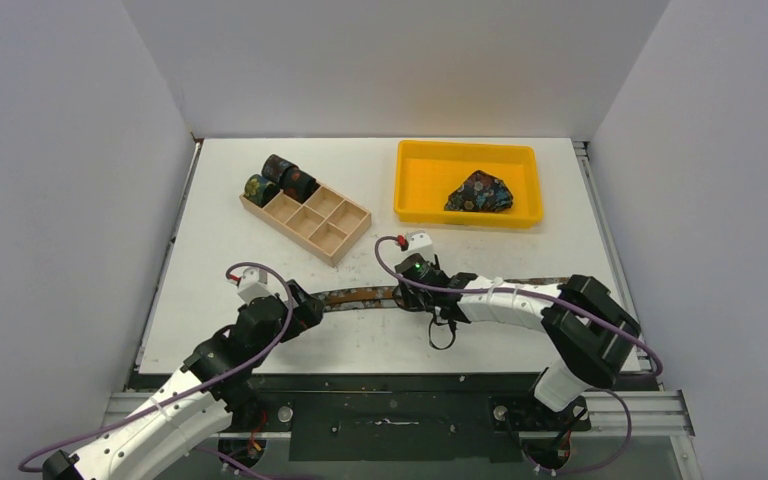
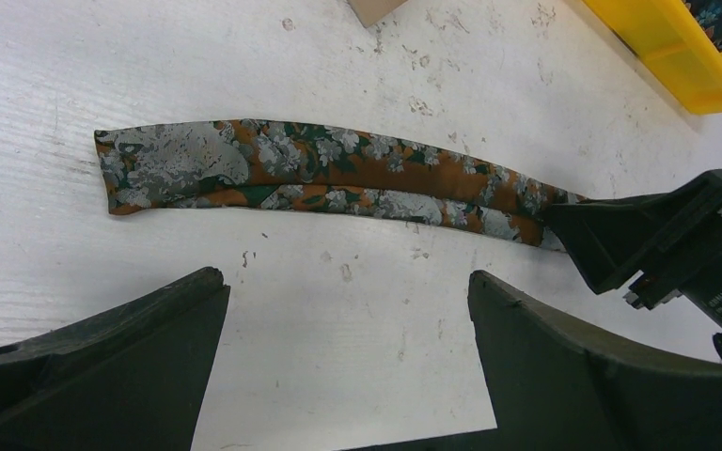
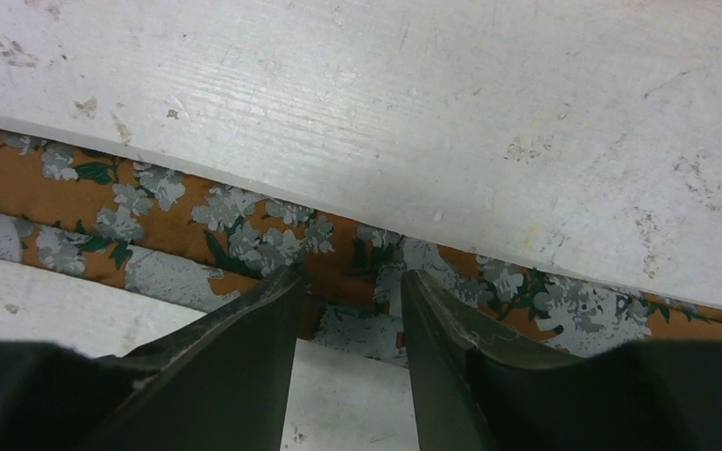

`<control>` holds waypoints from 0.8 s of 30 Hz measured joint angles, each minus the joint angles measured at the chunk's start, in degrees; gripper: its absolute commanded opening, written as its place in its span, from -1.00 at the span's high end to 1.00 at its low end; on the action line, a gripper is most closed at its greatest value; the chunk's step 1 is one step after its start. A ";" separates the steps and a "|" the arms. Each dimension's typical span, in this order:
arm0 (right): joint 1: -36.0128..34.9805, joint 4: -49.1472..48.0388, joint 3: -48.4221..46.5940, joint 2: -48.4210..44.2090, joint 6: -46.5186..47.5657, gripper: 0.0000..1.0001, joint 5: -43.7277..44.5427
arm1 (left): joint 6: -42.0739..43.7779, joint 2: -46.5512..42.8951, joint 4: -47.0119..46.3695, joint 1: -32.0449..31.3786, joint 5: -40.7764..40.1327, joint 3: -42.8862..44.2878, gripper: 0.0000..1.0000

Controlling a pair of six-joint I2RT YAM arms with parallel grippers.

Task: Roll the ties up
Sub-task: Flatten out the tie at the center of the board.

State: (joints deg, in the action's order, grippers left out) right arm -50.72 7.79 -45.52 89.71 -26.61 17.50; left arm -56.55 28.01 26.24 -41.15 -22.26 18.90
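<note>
One rust-orange tie (image 1: 360,297) with grey flowers lies flat and unrolled across the near table. Its left end (image 2: 141,169) is folded over just beyond my left gripper (image 2: 343,280), which is open and holds nothing. My right gripper (image 3: 350,282) stands over the tie's middle (image 3: 244,235), its jaws a little apart. The tips rest on the cloth without pinching it. Three rolled ties (image 1: 280,178) sit at the far end of the wooden box (image 1: 325,225). Another tie (image 1: 480,192) lies bunched in the yellow tray (image 1: 420,180).
The wooden box has several open compartments and lies diagonally at the back left. The yellow tray is at the back right. The right arm (image 1: 520,300) stretches leftward over the tie's right part. White walls close in both sides.
</note>
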 measured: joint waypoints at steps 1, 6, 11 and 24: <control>0.00 -0.09 -0.37 0.94 0.00 0.22 -0.02 | 0.00 -0.09 0.07 0.00 0.07 -0.04 -1.00; -0.35 -0.96 -1.29 4.42 -0.44 0.63 -0.04 | 0.00 -0.72 0.17 0.02 0.31 -0.31 -1.00; -0.50 -1.33 -1.31 4.72 -1.20 0.89 0.11 | 0.00 -1.64 0.28 0.02 0.44 -0.35 -1.00; -0.87 3.85 -0.39 -4.00 -2.67 0.89 0.52 | -0.02 -1.62 0.42 0.13 0.57 -0.76 -1.00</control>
State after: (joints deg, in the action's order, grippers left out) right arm -51.59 11.64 -45.91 85.71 -29.28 18.02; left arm -56.58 26.39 26.65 -41.01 -21.69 18.13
